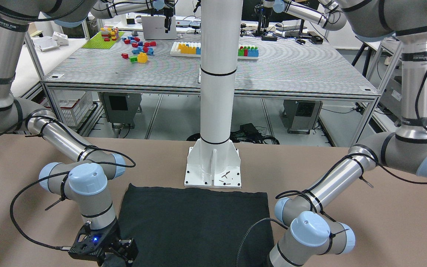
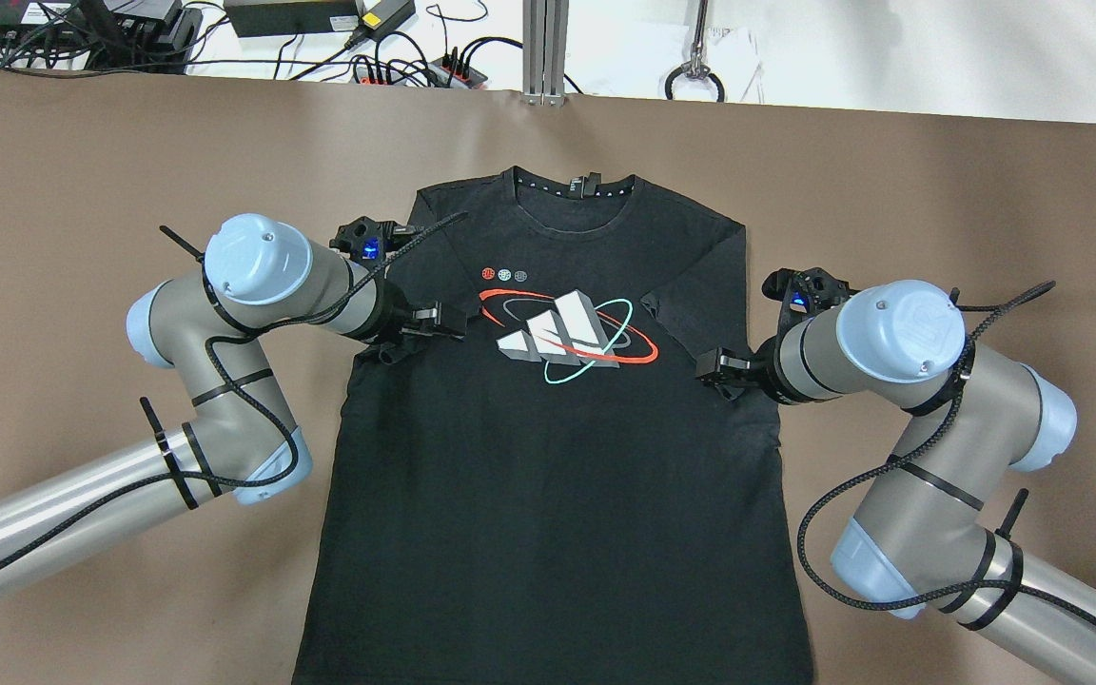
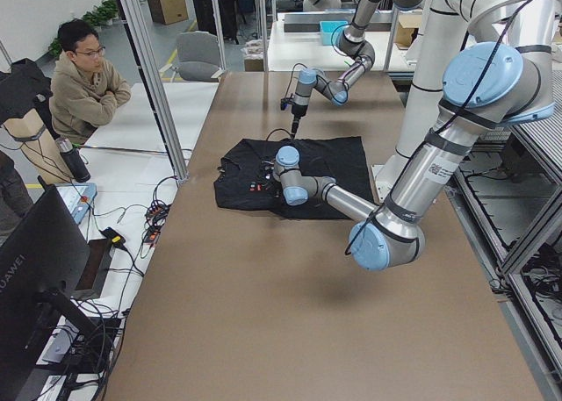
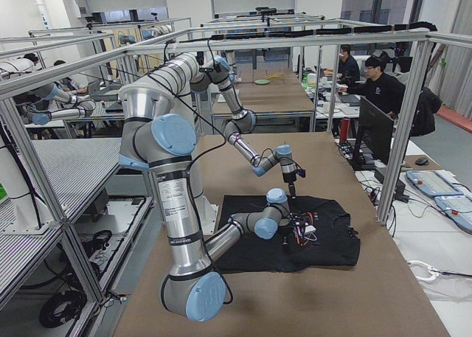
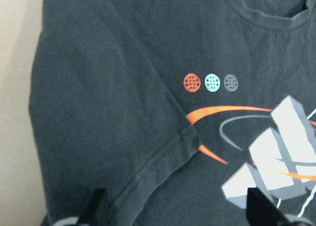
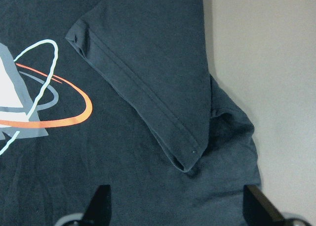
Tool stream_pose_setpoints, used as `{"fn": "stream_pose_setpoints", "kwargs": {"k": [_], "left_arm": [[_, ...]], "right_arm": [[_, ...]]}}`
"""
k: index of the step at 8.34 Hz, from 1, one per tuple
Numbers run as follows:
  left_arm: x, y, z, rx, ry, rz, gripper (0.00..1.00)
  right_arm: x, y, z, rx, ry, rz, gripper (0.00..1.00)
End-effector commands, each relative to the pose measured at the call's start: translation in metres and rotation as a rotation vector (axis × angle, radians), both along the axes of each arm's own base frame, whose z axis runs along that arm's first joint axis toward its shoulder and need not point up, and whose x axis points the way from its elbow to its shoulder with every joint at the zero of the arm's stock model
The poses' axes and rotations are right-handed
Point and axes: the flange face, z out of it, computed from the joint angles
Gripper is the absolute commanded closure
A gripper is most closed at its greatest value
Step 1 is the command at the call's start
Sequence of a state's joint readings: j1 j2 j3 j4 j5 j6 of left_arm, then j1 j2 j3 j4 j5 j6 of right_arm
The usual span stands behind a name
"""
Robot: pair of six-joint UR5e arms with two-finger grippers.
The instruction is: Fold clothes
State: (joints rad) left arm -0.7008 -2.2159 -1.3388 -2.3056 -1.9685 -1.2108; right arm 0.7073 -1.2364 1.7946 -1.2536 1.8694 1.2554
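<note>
The clothes are one black T-shirt [image 2: 548, 495] with a white, red and teal logo [image 2: 567, 338]. It lies flat and face up on the brown table, collar toward the far edge. Both short sleeves are folded inward over the chest; their hems show in the left wrist view [image 5: 163, 154] and the right wrist view [image 6: 138, 107]. My left gripper [image 2: 415, 331] is open and hovers over the shirt's left sleeve area. My right gripper [image 2: 714, 366] is open over the shirt's right sleeve area. Both are empty. The shirt also shows in the front-facing view [image 1: 195, 222].
The white pillar base [image 1: 213, 170] stands at the shirt's hem. Cables and a power strip [image 2: 415, 67] lie beyond the far table edge. Bare brown table [image 2: 82, 143] lies on both sides of the shirt. A seated person [image 3: 88, 85] watches from beyond the table.
</note>
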Motion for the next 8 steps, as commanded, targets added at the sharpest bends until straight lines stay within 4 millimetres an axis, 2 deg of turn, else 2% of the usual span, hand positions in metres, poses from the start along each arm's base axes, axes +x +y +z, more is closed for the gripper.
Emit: {"fn": "stream_pose_setpoints", "kwargs": {"k": [1, 2, 3, 4, 5, 6, 7, 8], "left_arm": [[-0.003, 0.038, 0.013, -0.015, 0.012, -0.003, 0.00], [-0.021, 0.052, 0.007, -0.003, 0.036, 0.002, 0.00], [-0.034, 0.065, 0.018, -0.003, 0.035, 0.003, 0.00], [-0.039, 0.086, 0.021, 0.001, 0.040, 0.008, 0.00], [-0.050, 0.105, 0.025, -0.030, 0.056, -0.012, 0.00], [-0.063, 0.115, 0.023, -0.063, 0.078, -0.027, 0.00], [-0.074, 0.128, 0.022, -0.102, 0.102, -0.040, 0.00], [-0.088, 0.153, 0.022, -0.142, 0.123, -0.068, 0.00]], "right_arm": [[0.000, 0.000, 0.002, -0.001, 0.002, -0.001, 0.06], [0.000, 0.001, 0.002, -0.001, 0.002, -0.002, 0.06], [0.001, 0.001, 0.003, -0.003, 0.004, -0.001, 0.05], [0.002, 0.002, 0.001, -0.002, -0.001, 0.001, 0.06], [0.008, 0.007, -0.005, -0.002, -0.015, 0.008, 0.05], [0.016, 0.016, -0.002, -0.003, -0.017, 0.005, 0.06], [0.031, 0.040, 0.009, -0.028, -0.019, 0.009, 0.06], [0.037, 0.076, 0.019, -0.089, -0.025, 0.031, 0.06]]}}
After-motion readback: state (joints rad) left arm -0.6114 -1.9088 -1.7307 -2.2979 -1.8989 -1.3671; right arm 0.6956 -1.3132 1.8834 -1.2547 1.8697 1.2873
